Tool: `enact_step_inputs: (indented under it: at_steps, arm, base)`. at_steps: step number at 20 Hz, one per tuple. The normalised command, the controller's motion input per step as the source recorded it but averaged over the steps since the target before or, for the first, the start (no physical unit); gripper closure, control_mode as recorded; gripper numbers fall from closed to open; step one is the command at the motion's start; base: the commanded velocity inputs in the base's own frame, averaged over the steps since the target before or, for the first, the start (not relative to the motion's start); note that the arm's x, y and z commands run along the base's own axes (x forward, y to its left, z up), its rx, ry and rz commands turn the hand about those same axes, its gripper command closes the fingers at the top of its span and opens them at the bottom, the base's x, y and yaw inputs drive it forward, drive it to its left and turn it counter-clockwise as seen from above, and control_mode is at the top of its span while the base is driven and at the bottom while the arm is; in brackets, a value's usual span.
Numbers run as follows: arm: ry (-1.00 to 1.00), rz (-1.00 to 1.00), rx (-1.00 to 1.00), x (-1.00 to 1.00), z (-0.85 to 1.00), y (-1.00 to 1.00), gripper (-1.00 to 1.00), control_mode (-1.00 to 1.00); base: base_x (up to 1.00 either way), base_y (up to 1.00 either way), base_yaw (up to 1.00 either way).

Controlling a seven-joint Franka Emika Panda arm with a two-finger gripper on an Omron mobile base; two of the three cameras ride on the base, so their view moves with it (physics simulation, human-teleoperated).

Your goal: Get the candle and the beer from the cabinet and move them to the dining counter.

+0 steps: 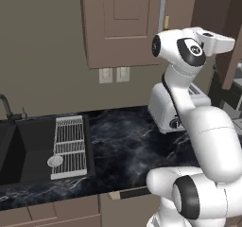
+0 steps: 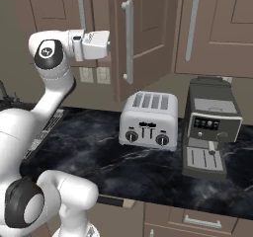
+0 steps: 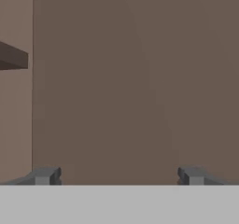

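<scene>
We've got the arm [image 1: 208,126] raised up w/ the end effector [image 3: 119,175] pointing into the cabinet [image 2: 148,28], door hanging open in the right base view. In the hand view its two fingertips [image 3: 45,175] sit far apart, nothing btwn them, just flat brown panel ahead and a dark shelf edge [image 3: 13,57] at the left.

Candle: we think we can see a thin golden sliver [image 1: 167,22] just right of the silver door handle [image 1: 162,11] in the left base view, up at wrist height, but it's too small to be sure. Beer: can't make it out.

Down on the counter [image 2: 99,162] (black w/ white veins): a silver toaster [image 2: 148,121] right under the open door, a dark espresso machine [image 2: 210,127] just beside it to the right. Over on the left side there's the sink [image 1: 28,150] w/ a white wire rack [image 1: 69,145] across its right part and a dark faucet [image 1: 6,108] at the back. Two wall outlets [image 1: 114,74] below the cabinet.
</scene>
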Motion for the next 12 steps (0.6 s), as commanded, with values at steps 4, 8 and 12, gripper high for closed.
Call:
enact_step_inputs:
  at_steps: [4,8,12]
  arm:
    - [0.0,0.0,0.0,0.0,0.0,-0.57,-1.0,-1.0]
    - [0.0,0.0,0.01,-0.01,0.0,-0.7,-1.0,-1.0]
    - [0.0,0.0,0.02,-0.04,0.0,-0.73,-1.0,-1.0]
  base:
    - [0.0,0.0,0.0]
    - [0.0,0.0,0.0]
    - [0.0,0.0,0.0]
